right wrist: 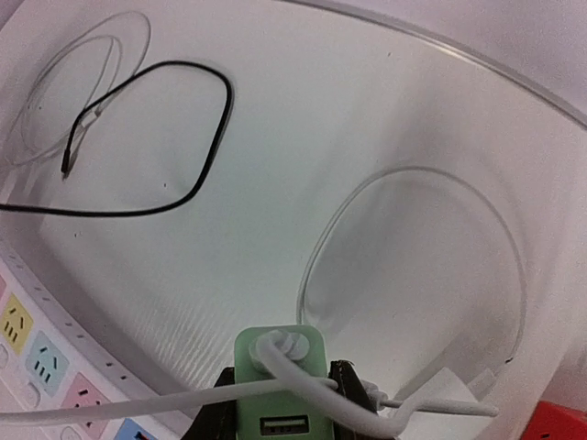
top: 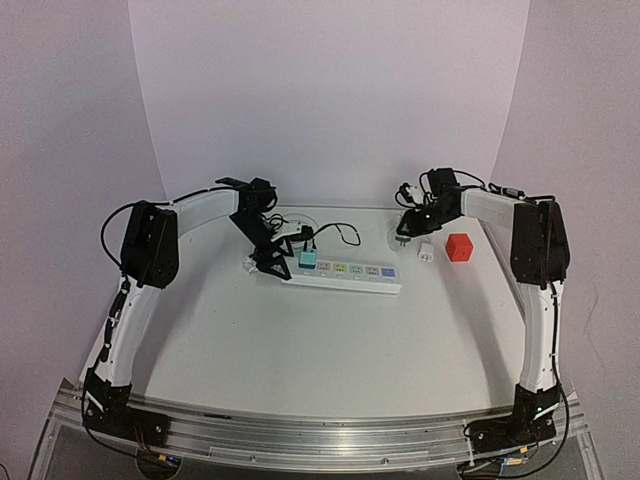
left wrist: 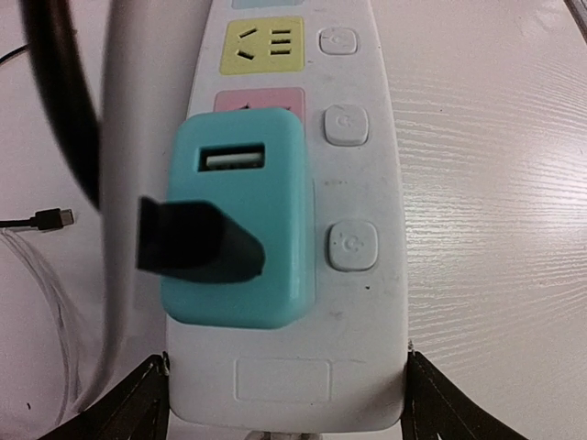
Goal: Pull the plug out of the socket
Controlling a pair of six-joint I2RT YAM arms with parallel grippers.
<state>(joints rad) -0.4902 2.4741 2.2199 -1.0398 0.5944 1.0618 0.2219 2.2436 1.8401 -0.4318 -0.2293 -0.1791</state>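
Our left gripper (left wrist: 284, 408) stands open. Its two dark fingers (left wrist: 138, 403) straddle the near end of the long white plastic power strip (left wrist: 367, 321), one at each edge; we cannot tell whether they touch it. Just beyond them, a teal rounded plastic plug block (left wrist: 284, 211) sits in the outlet nearest that end, with its USB port facing up. The strip lies flat across the middle of the white tabletop (top: 300, 350). Our right gripper (right wrist: 284, 399) is clamped on a pale green plastic plug block (right wrist: 252, 362), apart from the strip, with a thin white cord (right wrist: 275, 348) looped over it. A thin black cable (right wrist: 215, 137) curls on the table beyond, and a red cube (top: 459, 247) sits off to the right.
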